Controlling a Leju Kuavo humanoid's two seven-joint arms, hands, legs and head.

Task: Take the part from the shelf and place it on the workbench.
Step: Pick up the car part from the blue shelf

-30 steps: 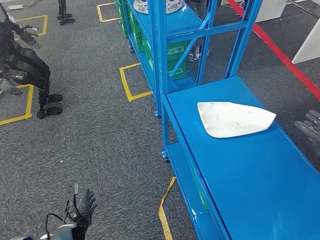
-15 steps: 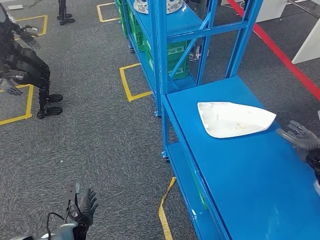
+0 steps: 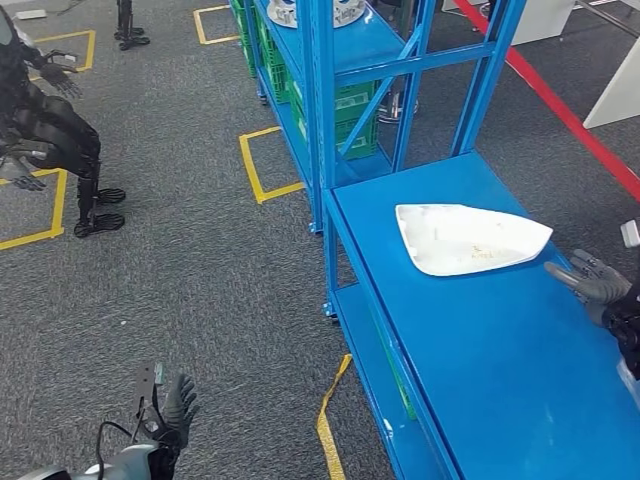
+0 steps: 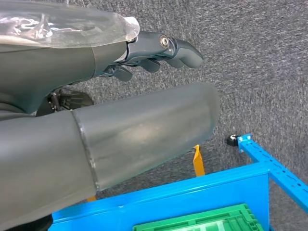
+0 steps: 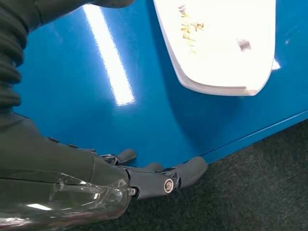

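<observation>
The white part (image 3: pixel 468 238) lies flat on the blue shelf top (image 3: pixel 483 380), and the right hand (image 3: pixel 596 283) reaches in from the shelf's far edge, fingers spread and empty, tips just short of the part's pointed end. The left hand (image 3: pixel 175 408) hangs low over the carpet, loosely extended, holding nothing. To grip well, that right hand should probably slide fingers under the raised rim rather than press on top.

The white part (image 3: pixel 468 238) on the blue workbench (image 3: pixel 498 370) bears small yellowish marks towards its four o'clock end, too blurred to read. The right wrist view shows them (image 5: pixel 189 25) larger, but no letters can be made out.
</observation>
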